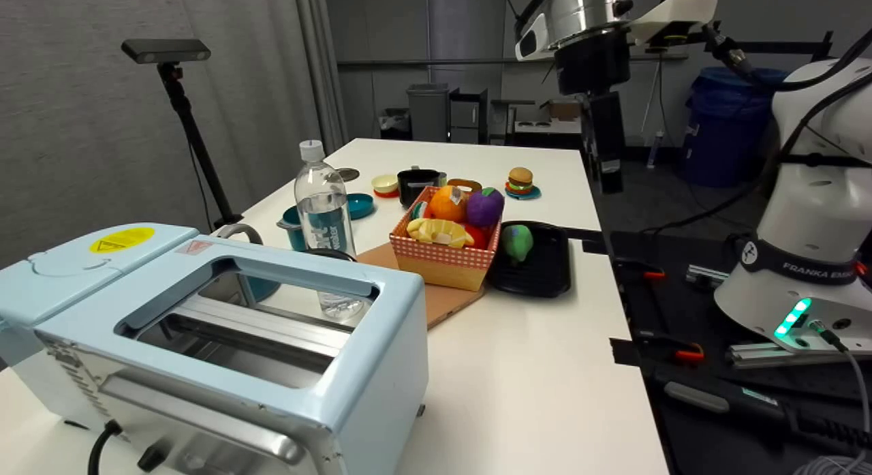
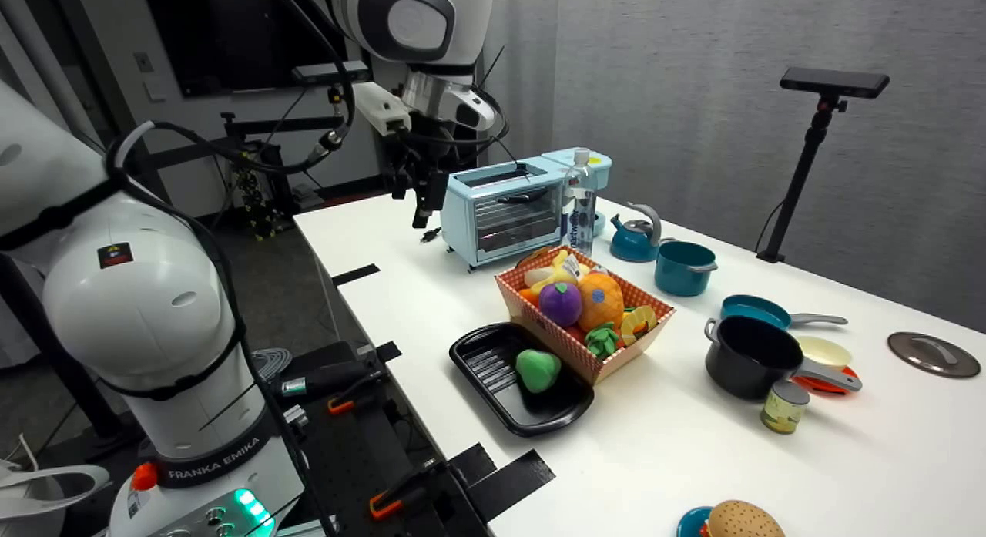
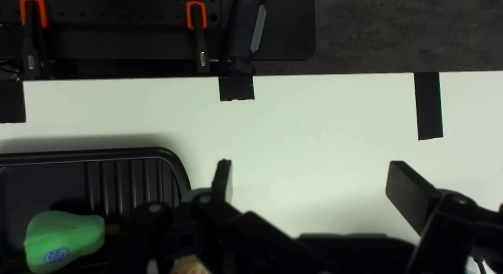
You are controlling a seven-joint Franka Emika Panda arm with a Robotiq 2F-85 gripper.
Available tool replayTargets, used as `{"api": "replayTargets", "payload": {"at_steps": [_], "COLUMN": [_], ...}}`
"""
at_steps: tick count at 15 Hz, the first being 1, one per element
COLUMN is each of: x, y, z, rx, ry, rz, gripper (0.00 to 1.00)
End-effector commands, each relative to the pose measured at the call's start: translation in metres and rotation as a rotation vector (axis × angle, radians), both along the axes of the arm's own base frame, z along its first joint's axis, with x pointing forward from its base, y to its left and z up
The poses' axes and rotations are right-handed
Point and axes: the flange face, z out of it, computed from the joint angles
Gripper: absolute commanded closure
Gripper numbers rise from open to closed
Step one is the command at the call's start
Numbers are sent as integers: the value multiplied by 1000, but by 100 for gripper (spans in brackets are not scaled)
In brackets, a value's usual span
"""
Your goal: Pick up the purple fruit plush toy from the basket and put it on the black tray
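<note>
The toaster (image 1: 231, 381) sits nearest us in an exterior view, back from the arm-side edge of the counter (image 1: 531, 373). Near that edge lies the tray (image 2: 487, 371), holding a pear (image 2: 538, 370); just inward stands the basket (image 1: 439, 274), with the purple plush (image 2: 561, 304) inside, by its tray-side wall, beside an orange toy (image 2: 601, 300). Our gripper (image 3: 310, 177) hangs well above the counter past the tray's end, fingers (image 3: 412, 197) spread wide, nothing between them. We judge this the approach, the pick not yet made. Next we likely need to go inward from that edge, away from the toaster, and descend straight onto the purple plush.
</note>
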Motion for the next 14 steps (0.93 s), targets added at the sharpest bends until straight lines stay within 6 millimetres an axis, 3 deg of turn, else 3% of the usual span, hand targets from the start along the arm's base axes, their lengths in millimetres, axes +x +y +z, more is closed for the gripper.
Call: {"api": "replayTargets", "payload": {"at_steps": [1, 14], "x": [0, 14], "y": [0, -10], "z": [1, -12], "rx": [0, -47], "ry": [1, 8], "rz": [0, -11], "gripper": [0, 0]}}
